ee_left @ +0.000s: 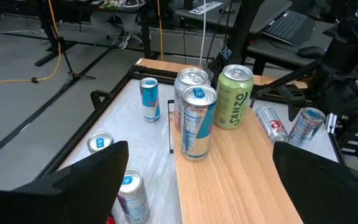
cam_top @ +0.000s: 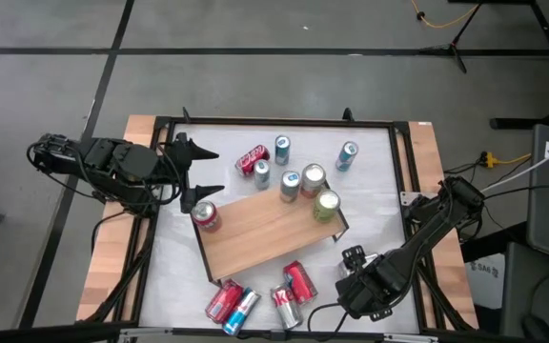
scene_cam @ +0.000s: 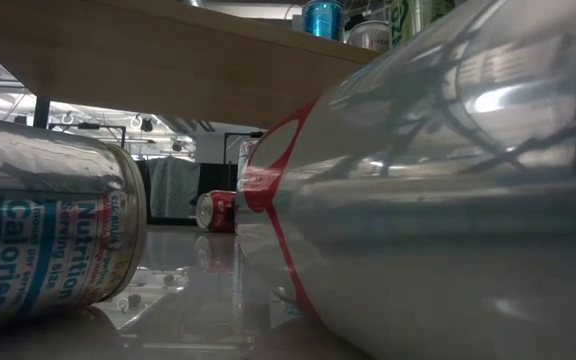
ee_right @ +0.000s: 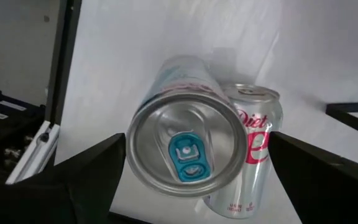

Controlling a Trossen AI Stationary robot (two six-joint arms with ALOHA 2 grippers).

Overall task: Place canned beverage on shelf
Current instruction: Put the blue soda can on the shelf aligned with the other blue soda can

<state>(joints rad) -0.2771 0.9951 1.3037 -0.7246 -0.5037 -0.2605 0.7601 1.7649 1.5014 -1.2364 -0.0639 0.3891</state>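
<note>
The shelf (cam_top: 265, 233), a light wooden board on black legs, lies slantwise at mid-table. On it stand silver cans (cam_top: 300, 181), a green can (cam_top: 327, 205) and a red can (cam_top: 206, 217). My right gripper (ee_right: 197, 165) is open near the table's near right corner and points down. Its fingers stand on either side of a silver can with a blue tab (ee_right: 185, 143), whose top faces the camera; I see no touch. My right hand (cam_top: 365, 286) hides that can in the high view. My left gripper (cam_top: 203, 173) waits open at the shelf's left end, facing the cans (ee_left: 196, 121).
Loose cans lie or stand on the white tabletop: several beyond the shelf (cam_top: 281, 148) and several at the near edge (cam_top: 243, 310). A Diet Coke can (ee_right: 253, 155) lies right beside the blue-tab can. The table's black rim (ee_right: 67, 74) runs close by. Two lying cans (scene_cam: 48, 240) fill the low view.
</note>
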